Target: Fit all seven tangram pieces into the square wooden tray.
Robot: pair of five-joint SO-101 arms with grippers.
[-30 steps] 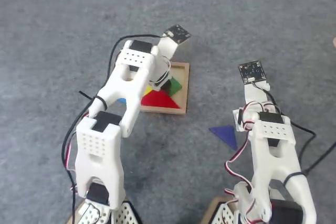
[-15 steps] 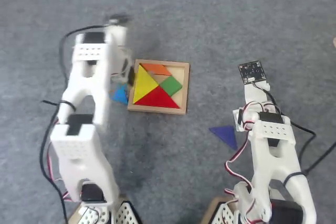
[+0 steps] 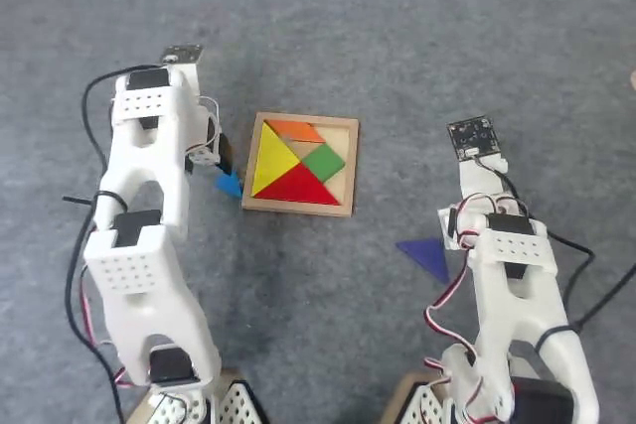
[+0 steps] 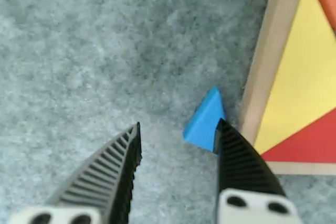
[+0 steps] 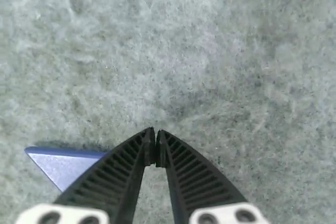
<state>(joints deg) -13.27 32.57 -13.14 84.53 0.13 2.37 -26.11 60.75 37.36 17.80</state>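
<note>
The square wooden tray (image 3: pixel 347 168) holds yellow, red, green and orange pieces. Just outside its left wall lies a small light-blue triangle (image 3: pixel 230 184) on the carpet. My left gripper (image 4: pixel 177 127) hangs open over that spot, one finger beside the blue triangle (image 4: pixel 205 119), close to the tray wall (image 4: pixel 269 56). The left gripper (image 3: pixel 223 158) shows in the high view left of the tray. A dark blue triangle (image 3: pixel 425 256) lies right of centre. My right gripper (image 5: pixel 155 130) is shut and empty above the carpet, the dark blue triangle (image 5: pixel 63 163) beside it.
Grey carpet (image 3: pixel 328 295) covers the whole table. The right arm (image 3: pixel 507 275) stands folded at the right, its camera board raised. Open carpet lies in front of the tray and at the far left.
The left arm swung from over the tray to the tray's left side and came beside the light-blue triangle. The right arm stayed still.
</note>
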